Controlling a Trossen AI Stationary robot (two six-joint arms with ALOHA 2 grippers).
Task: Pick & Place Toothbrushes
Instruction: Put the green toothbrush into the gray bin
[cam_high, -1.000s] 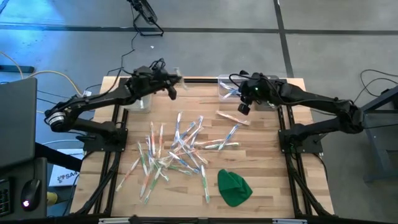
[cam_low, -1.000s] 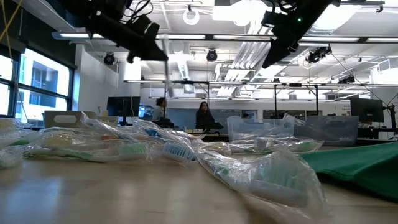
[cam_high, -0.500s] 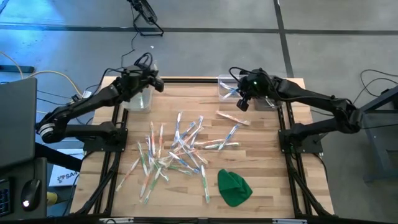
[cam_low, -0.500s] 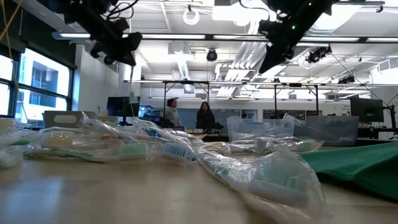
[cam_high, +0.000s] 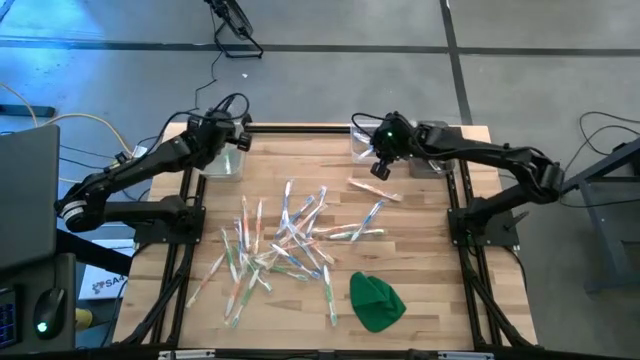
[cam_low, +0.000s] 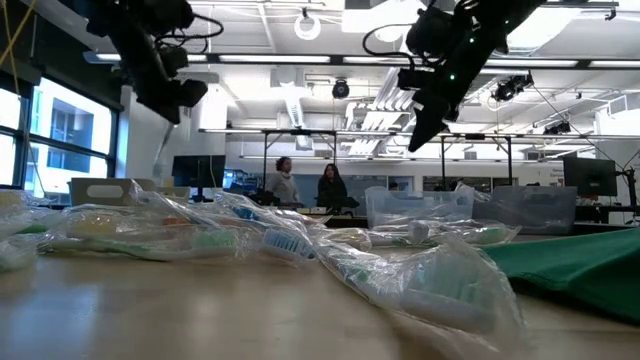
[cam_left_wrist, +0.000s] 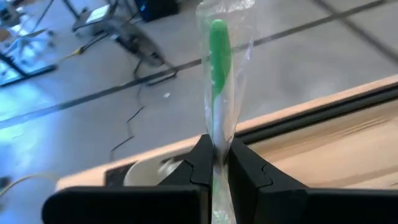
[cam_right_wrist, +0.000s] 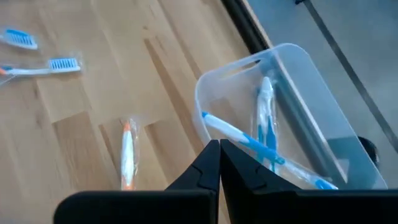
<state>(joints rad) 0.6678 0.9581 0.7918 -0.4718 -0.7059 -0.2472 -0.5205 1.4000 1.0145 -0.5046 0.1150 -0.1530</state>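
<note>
The left pincer (cam_left_wrist: 217, 163) grips a wrapped green toothbrush (cam_left_wrist: 217, 68) above the table's (cam_high: 420, 300) far left corner. The right pincer (cam_right_wrist: 218, 163), empty and fully closed, hangs over the clear bin (cam_right_wrist: 323, 130) holding blue toothbrushes (cam_right_wrist: 264, 127). Near that bin lies an orange toothbrush (cam_right_wrist: 127, 155).

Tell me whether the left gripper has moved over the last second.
Yes. In the high view the left gripper, shut on a green toothbrush, has swung back from over the table toward the bin at the far-left corner.
</note>
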